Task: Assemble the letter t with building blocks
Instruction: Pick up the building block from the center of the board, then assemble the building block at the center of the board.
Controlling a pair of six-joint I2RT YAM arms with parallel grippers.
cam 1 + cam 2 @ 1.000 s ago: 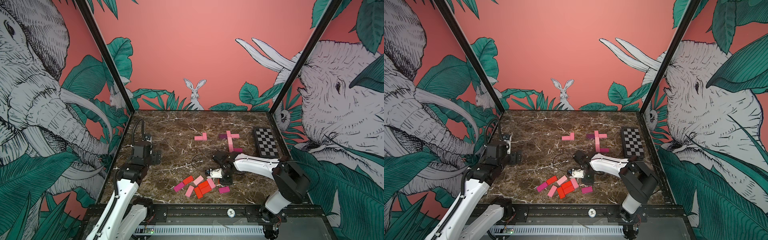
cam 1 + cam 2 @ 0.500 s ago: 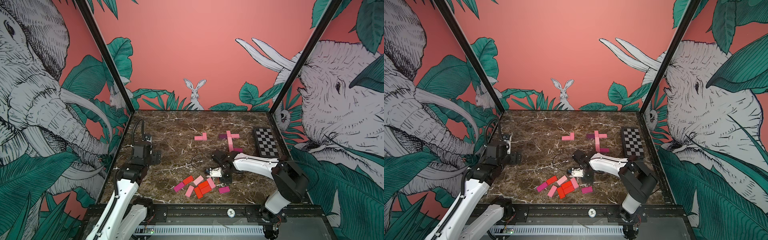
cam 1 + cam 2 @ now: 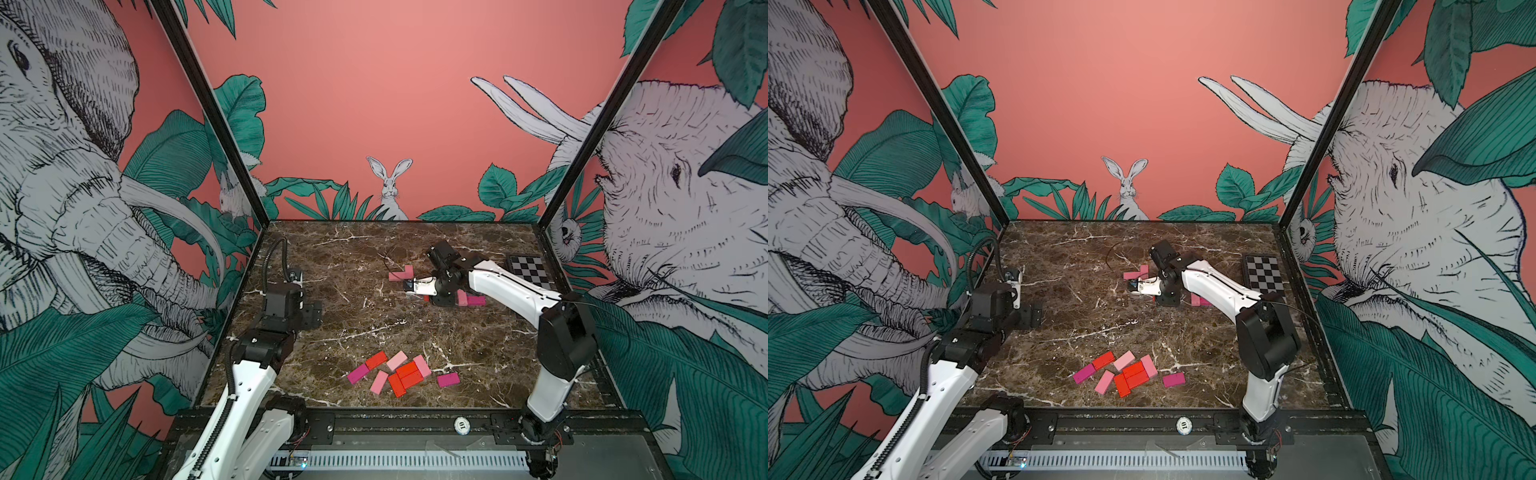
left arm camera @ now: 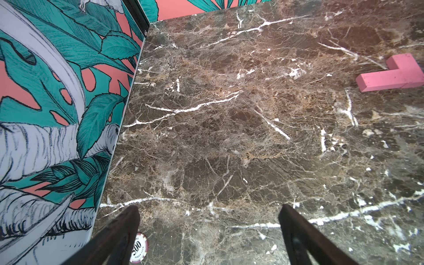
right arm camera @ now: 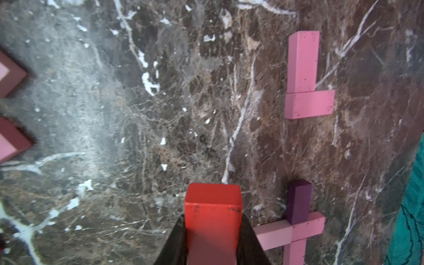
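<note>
My right gripper is shut on a red building block and holds it just above the marble. Beside it lies a cross of light pink blocks with a dark purple block on one arm. In both top views the right gripper hides most of that cross. An L of two pink blocks lies farther left. Several loose red, pink and magenta blocks lie near the front edge. My left gripper is open and empty at the left side.
A black-and-white checkered board lies at the back right. A poker chip rests by the left wall under my left gripper. A thin black cable loops behind the pink L. Walls enclose the marble table on three sides.
My right gripper closed on a red block at the front pile and carried it back to the pink cross. The left arm has not moved.
</note>
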